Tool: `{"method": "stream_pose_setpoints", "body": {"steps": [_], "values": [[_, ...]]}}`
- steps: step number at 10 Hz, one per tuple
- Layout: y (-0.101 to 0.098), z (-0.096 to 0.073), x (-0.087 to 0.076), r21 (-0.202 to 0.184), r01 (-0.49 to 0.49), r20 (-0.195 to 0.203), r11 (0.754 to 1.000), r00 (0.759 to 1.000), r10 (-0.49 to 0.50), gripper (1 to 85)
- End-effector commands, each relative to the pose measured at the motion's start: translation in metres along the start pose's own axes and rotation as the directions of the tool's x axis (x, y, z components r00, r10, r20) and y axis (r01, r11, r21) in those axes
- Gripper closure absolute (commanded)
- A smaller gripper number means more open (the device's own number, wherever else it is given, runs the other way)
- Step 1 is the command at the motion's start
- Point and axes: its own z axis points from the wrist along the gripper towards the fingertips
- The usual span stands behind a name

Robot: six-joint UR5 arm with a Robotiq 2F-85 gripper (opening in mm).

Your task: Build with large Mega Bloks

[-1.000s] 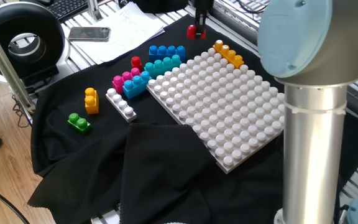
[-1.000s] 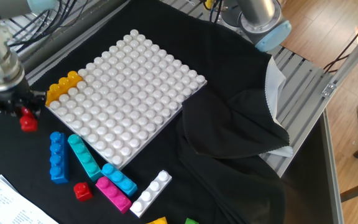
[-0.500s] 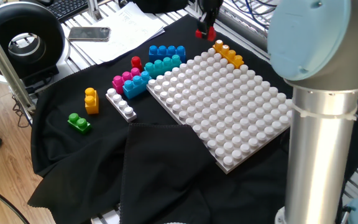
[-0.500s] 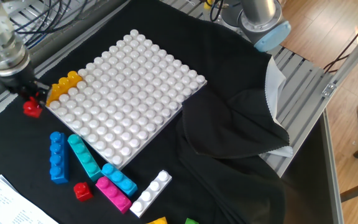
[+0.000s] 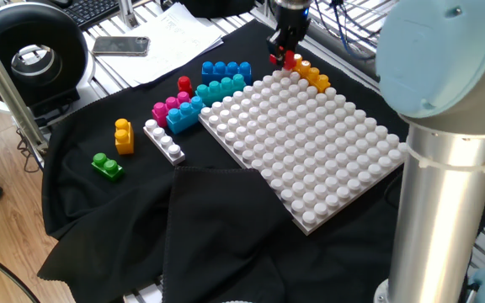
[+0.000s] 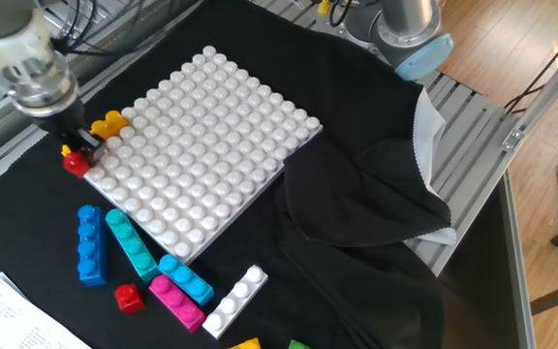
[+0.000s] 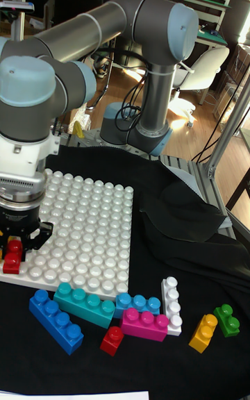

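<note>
My gripper (image 5: 287,49) is shut on a small red brick (image 5: 290,60) and holds it at the far corner of the white studded board (image 5: 310,143), right beside the yellow-orange brick (image 5: 311,75) that sits on that corner. The other fixed view has the red brick (image 6: 76,163) at the board's left edge under the gripper (image 6: 78,147). In the tall view the red brick (image 7: 12,257) hangs at the board's near-left corner. Loose on the cloth lie a blue brick (image 5: 226,69), a teal one (image 5: 219,87), another red (image 5: 183,83), a pink (image 5: 170,105), a white (image 5: 164,140), a yellow-orange (image 5: 124,135) and a green (image 5: 107,166).
My arm's grey column (image 5: 436,194) fills the right foreground. A fold of black cloth (image 5: 217,227) lies bunched in front of the board. Papers and a phone (image 5: 121,45) lie at the back left next to a round black device (image 5: 32,52).
The gripper has carried the red brick from over the cloth to the board's corner beside the yellow-orange brick. The loose bricks have not moved.
</note>
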Motion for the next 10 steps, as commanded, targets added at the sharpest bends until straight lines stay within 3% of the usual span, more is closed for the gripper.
{"method": "stream_pose_setpoints", "body": {"steps": [1, 6, 10], "values": [[0.007, 0.010, 0.006, -0.002, -0.070, -0.001, 0.998, 0.998, 0.070, 84.3], [0.011, 0.011, 0.015, -0.012, -0.055, -0.034, 0.998, 0.998, 0.055, 84.3], [0.021, 0.015, 0.004, -0.046, -0.109, -0.005, 0.993, 0.994, 0.109, 84.3]]}}
